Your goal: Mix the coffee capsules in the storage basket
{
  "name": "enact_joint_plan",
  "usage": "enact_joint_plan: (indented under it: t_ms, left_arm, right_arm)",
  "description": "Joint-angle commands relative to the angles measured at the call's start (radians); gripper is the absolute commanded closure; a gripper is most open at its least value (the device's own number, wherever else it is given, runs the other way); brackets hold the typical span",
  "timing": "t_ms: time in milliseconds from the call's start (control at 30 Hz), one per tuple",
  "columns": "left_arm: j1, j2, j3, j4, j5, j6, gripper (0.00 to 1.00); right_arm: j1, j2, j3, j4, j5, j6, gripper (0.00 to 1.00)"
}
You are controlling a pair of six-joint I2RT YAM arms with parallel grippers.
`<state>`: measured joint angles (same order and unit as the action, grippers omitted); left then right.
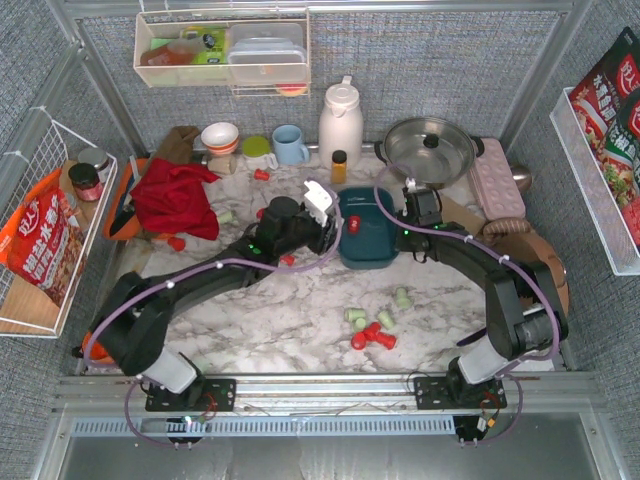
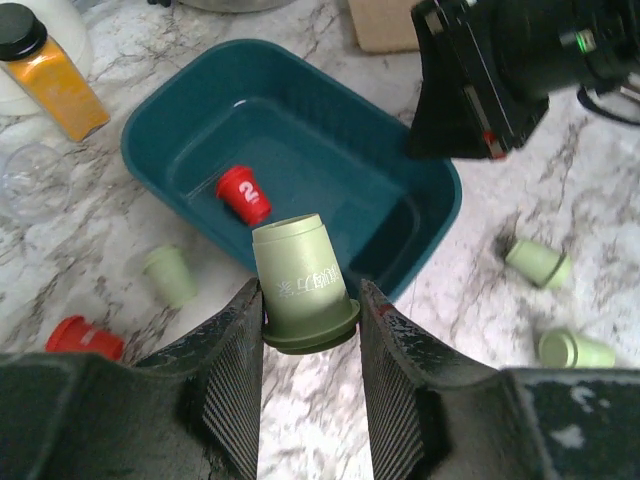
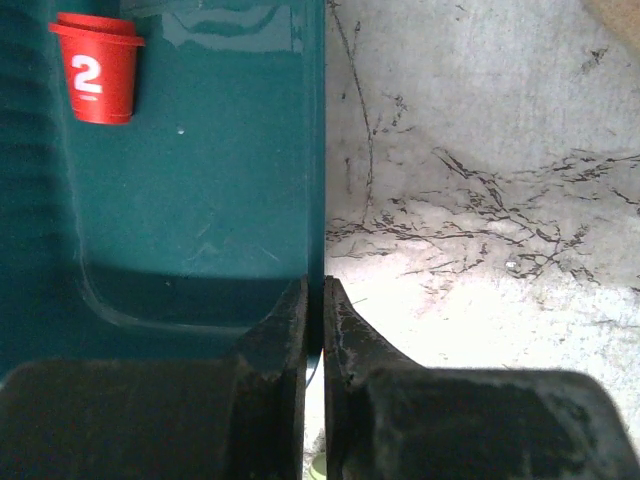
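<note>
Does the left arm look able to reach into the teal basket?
Probably yes. The left gripper, holding a green capsule, sits by the basket rim; only one red capsule lies inside, and the right gripper pinches another edge.

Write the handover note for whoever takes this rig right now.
Left gripper: shut on a green capsule, held at the edge of the basket, not yet inside.
Right gripper: closed on the basket's right wall, probably to steady it.
Done: one red capsule lies in the basket.
Left to do: drop the green one in, then gather the loose red and green capsules scattered on the table.
</note>
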<state>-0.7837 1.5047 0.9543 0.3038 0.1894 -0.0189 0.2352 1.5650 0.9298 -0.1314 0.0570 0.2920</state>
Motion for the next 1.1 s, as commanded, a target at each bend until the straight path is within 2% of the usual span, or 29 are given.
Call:
enact_joint_plan:
  t_ms: [0, 133, 367, 500, 700, 800, 900, 1067]
  left_arm:
    - [-0.004, 0.113, 0.070, 0.156, -0.027, -0.148, 0.77]
    - [-0.006, 0.240, 0.165, 0.178, -0.047, -0.191, 0.76]
    - [-0.006, 0.392, 0.304, 0.080, -0.133, -0.212, 0.70]
    - [-0.006, 0.422, 0.333, 0.028, -0.161, -0.230, 0.58]
    - [-0.008, 0.393, 0.313, 0.051, -0.127, -0.242, 0.36]
    - [-0.008, 0.351, 0.290, 0.076, -0.118, -0.242, 0.03]
    - [-0.008, 0.320, 0.292, 0.038, -0.125, -0.244, 0.01]
    - [-0.009, 0.206, 0.255, -0.075, -0.222, -0.214, 0.01]
  right_arm:
    - [0.010, 0.001, 0.003, -0.014, -0.035, 0.004, 0.94]
    - [0.016, 0.000, 0.003, -0.006, -0.049, 0.010, 0.91]
    - [0.019, -0.016, -0.012, 0.013, -0.069, 0.040, 0.67]
    - [0.019, -0.058, -0.012, -0.010, -0.057, 0.056, 0.53]
    - [0.024, -0.209, -0.038, -0.090, -0.028, 0.109, 0.43]
    - [0.027, -0.303, -0.079, -0.136, -0.001, 0.121, 0.38]
    - [0.027, -0.390, -0.136, -0.166, -0.001, 0.129, 0.37]
    - [0.029, -0.470, -0.213, -0.233, -0.032, 0.153, 0.39]
